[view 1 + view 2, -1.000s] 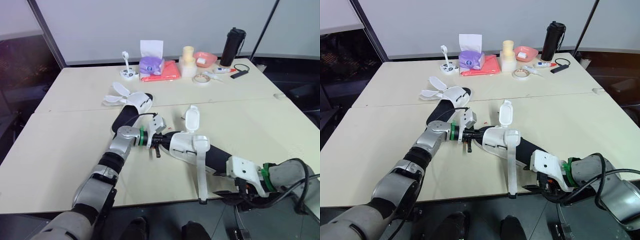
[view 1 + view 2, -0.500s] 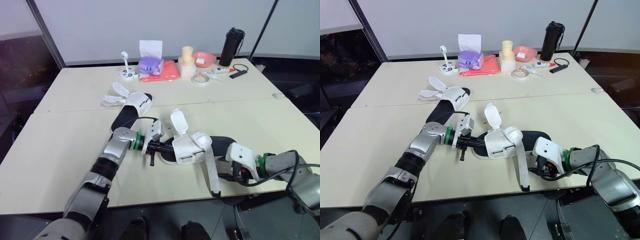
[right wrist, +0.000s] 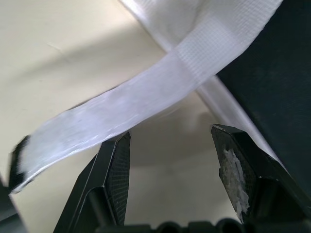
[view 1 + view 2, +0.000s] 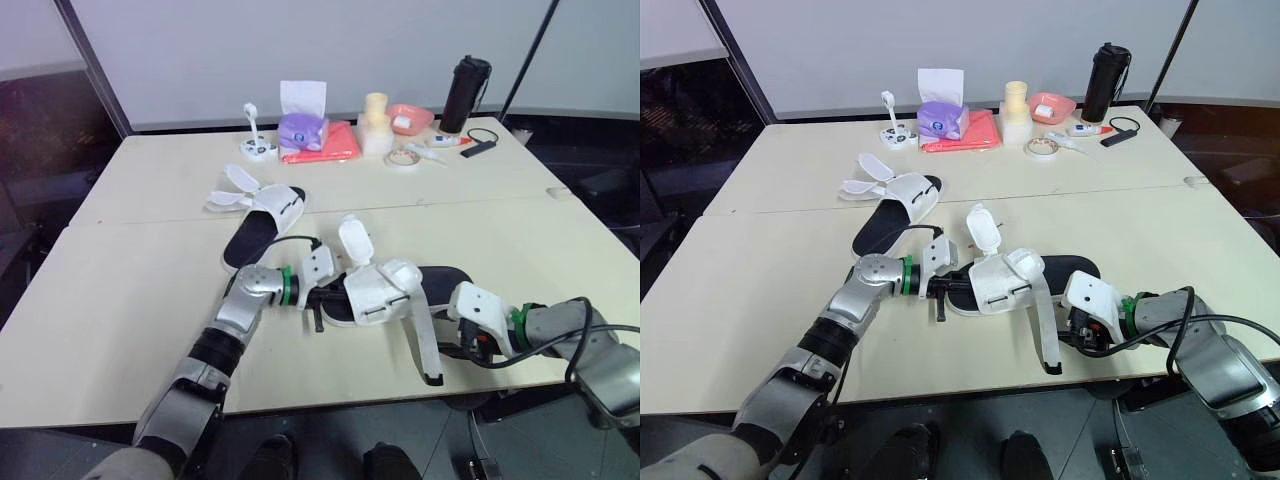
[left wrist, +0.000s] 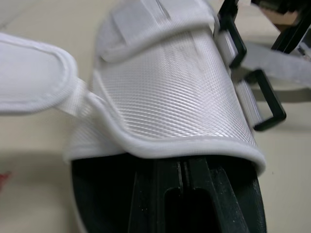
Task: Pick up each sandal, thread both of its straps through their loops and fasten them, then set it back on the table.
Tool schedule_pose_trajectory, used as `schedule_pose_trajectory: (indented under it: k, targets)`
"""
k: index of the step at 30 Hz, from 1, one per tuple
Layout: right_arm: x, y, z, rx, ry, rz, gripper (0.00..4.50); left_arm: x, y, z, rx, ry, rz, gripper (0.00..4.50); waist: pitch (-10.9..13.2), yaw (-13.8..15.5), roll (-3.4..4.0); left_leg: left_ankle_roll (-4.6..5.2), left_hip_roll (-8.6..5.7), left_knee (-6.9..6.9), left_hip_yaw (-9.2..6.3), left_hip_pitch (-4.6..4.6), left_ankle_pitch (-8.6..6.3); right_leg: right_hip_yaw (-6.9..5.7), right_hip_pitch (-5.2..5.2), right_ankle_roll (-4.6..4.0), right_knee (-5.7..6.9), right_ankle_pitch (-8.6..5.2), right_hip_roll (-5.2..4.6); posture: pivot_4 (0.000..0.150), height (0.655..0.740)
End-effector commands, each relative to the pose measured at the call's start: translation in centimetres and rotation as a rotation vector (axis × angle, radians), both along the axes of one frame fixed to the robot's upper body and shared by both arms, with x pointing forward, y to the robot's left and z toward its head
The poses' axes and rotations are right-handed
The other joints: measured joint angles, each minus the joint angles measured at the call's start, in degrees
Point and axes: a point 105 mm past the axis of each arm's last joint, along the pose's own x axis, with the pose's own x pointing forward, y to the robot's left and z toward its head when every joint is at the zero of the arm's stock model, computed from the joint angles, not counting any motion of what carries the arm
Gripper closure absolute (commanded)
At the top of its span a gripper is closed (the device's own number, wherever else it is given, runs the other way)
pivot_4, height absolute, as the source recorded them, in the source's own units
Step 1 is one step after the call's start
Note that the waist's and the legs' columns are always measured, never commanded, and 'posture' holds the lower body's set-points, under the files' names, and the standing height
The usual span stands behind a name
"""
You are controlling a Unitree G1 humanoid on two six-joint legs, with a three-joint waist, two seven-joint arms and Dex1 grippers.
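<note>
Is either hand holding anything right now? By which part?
The left hand looks clamped on the near sandal at its toe end. The right hand is open, with the loose strap crossing it ungripped.

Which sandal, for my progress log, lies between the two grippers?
The nearer sandal, by the table's front edge: the left gripper is at its toe, the right gripper beside its heel. The other sandal lies farther back, apart from both.
</note>
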Motion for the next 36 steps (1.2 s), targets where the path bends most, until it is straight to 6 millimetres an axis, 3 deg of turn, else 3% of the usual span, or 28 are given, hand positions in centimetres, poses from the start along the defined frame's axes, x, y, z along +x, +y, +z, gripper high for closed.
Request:
schedule_pose_trajectory:
  k: [1, 5, 10, 13, 18, 27, 36]
  targets:
    - [-0.5, -0.2, 1.4, 0.001, -0.025, 0.006, 1.70, -1.0, -0.4, -0.3, 0.036, -0.021, -0.044, 4.50, -0.01, 0.04, 0.01, 0.00, 0.00, 0.00, 0.00, 0.00, 0.00, 0.00, 0.01, 0.00, 0.00, 0.00, 0.00, 0.150, 0.7400]
    - [-1.2, -1.3, 2.3, 0.016, 0.007, -0.043, 1.70, -1.4, 0.3, -2.2, 0.110, -0.008, -0.040, 4.50, -0.02, 0.04, 0.01, 0.00, -0.01, 0.00, 0.00, 0.04, -0.01, 0.00, 0.07, 0.00, -0.02, 0.00, -0.01, 0.150, 0.7400]
    - [-0.5, -0.8, 4.7, 0.240, 0.037, -0.145, 1.70, -1.4, 0.6, -3.1, 0.135, -0.006, -0.027, 4.50, -0.07, -0.09, 0.01, 0.03, 0.04, -0.07, 0.01, 0.34, -0.03, 0.00, 0.38, -0.01, -0.11, 0.00, 0.00, 0.150, 0.7400]
    - [-0.5, -0.2, 4.9, 0.344, 0.108, -0.171, 1.70, -1.4, 0.6, -3.2, 0.138, -0.008, -0.023, 4.50, -0.11, 0.09, 0.01, 0.04, 0.05, -0.07, 0.01, 0.37, -0.04, 0.00, 0.44, -0.01, -0.14, 0.00, -0.01, 0.150, 0.7400]
    - [-0.6, 0.3, 4.0, 0.469, 0.247, -0.246, 1.70, -1.2, 0.4, -3.0, 0.135, -0.014, -0.020, 4.50, -0.15, 0.19, -0.03, 0.09, 0.03, -0.07, 0.00, 0.38, -0.07, -0.02, 0.49, -0.01, -0.22, 0.00, -0.03, 0.150, 0.7400]
    - [-1.6, 1.4, 1.9, 0.524, 0.388, -0.279, 1.70, -1.2, 0.4, -3.2, 0.144, -0.023, -0.024, 4.50, -0.17, 0.23, -0.02, 0.09, 0.03, -0.07, 0.00, 0.39, -0.07, -0.03, 0.50, -0.01, -0.22, 0.00, -0.03, 0.150, 0.7400]
    - [-1.8, 2.5, 0.8, 0.538, 0.430, -0.280, 1.70, -1.1, 0.5, -3.6, 0.160, -0.031, -0.019, 4.50, -0.18, 0.26, -0.02, 0.09, 0.02, -0.06, 0.00, 0.40, -0.07, -0.04, 0.52, 0.00, -0.22, -0.01, -0.03, 0.150, 0.7400]
